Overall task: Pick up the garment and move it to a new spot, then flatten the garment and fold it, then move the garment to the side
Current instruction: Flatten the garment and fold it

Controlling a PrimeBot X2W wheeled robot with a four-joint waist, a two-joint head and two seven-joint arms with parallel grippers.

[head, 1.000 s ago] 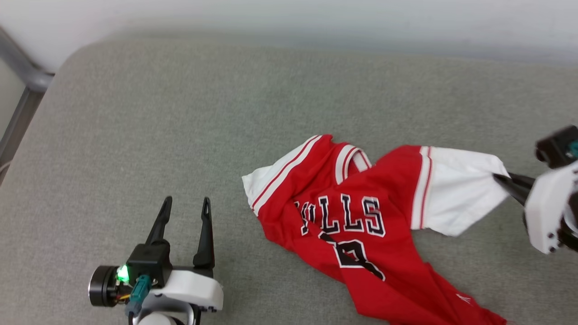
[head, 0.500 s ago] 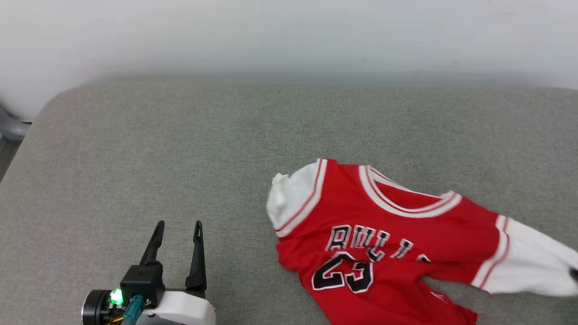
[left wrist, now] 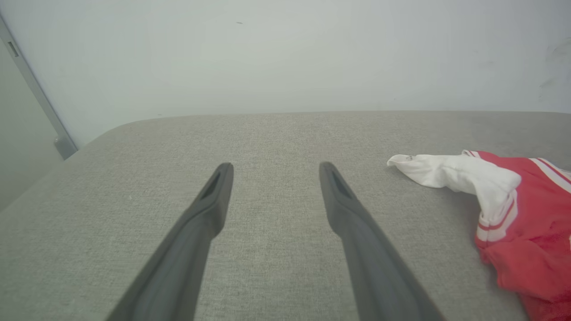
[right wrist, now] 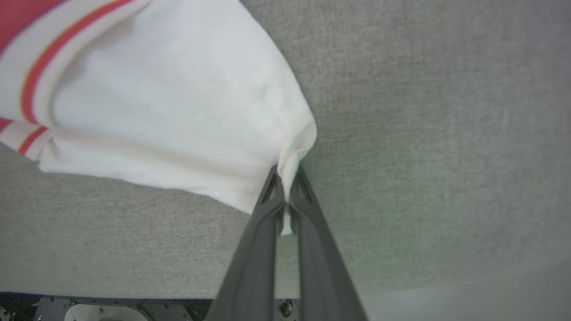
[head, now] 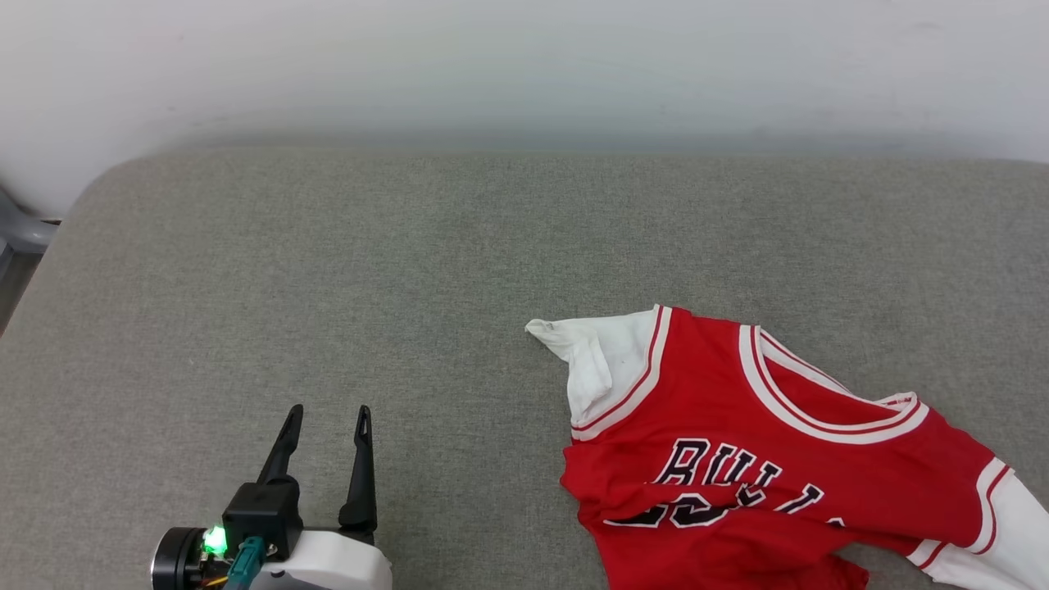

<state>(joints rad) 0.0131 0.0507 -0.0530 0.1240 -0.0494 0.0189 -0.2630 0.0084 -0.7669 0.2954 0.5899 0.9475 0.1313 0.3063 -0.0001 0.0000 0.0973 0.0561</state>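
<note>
Fingers (right wrist: 256,258) of the right gripper (right wrist: 285,174) pinched a sleeve (right wrist: 156,111) of the one jersey (head: 721,410) in its wrist view; the head view showed the lettering (head: 721,471). The left gripper (head: 329,410) stood open.

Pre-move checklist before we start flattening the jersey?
1. Right gripper shut on the garment's white sleeve edge: ok.
2. Left gripper open, holding nothing: ok.
3. Garment lying flat: not ok, front bunched over the number.
4. Hem position: cannot tell, cut off at the head view's bottom edge.
5. Bare grey cushion beside the garment for laying out: ok.
</note>
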